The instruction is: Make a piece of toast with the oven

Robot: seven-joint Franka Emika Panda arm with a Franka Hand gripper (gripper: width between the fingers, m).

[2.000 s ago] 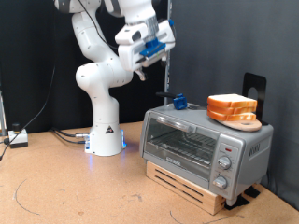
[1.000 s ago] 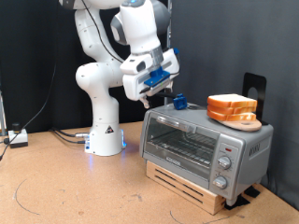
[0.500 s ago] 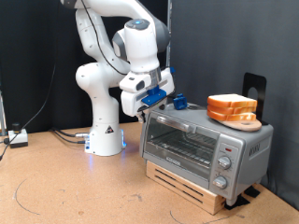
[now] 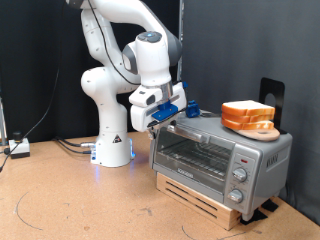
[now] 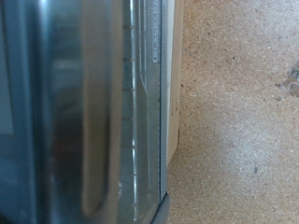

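Observation:
The silver-grey toaster oven (image 4: 215, 158) stands on a wooden base at the exterior view's right, its glass door shut. My gripper (image 4: 154, 122) hangs at the oven's upper front corner on the exterior view's left, close to the end of the grey bar handle (image 4: 192, 139). The wrist view shows the door glass (image 5: 47, 112) and the bar handle (image 5: 98, 112) very close; no fingers show there. A pile of bread slices (image 4: 249, 117) lies on top of the oven. No single slice shows apart from it.
A small blue object (image 4: 192, 107) sits on the oven top behind the gripper. A black stand (image 4: 272, 95) rises behind the bread. The arm's white base (image 4: 112, 145) stands at the back left, with cables (image 4: 18, 148) at the far left. The brown tabletop (image 4: 80, 205) lies in front.
The gripper has come down from high above the oven to the oven's upper front corner by the handle. The oven and the bread have not moved.

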